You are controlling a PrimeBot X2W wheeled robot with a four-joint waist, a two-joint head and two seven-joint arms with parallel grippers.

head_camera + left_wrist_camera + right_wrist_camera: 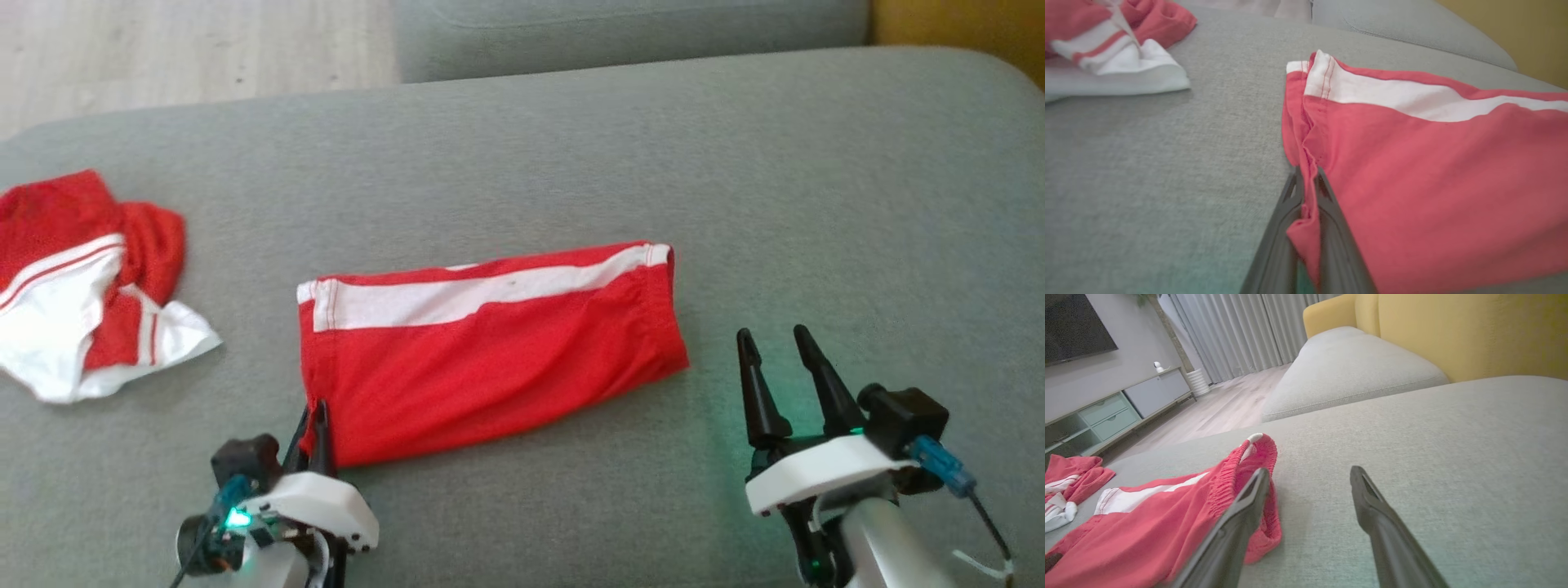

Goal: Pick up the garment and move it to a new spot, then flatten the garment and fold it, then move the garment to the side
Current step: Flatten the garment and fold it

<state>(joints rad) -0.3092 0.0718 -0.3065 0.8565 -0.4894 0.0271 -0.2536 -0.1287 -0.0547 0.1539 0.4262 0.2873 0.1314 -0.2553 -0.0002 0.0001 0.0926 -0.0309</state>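
Two red pieces lie on the grey cushion [775, 163]: the garment [490, 359] [1433, 171] [1147, 522], folded to a flat band with a white stripe along its upper edge, sits centre frame in the head view. A crumpled red-and-white heap [73, 278] [1118, 45] [1069, 477] sits at far left, well apart. Left tool [317, 412] [1306, 173], lower left, is clenched on the garment's lower-left corner, cloth pinched between its fingers; right tool [774, 335] [1309, 473], lower right, stands released, fingers spread, near the garment's right end and apart from it in the head view.
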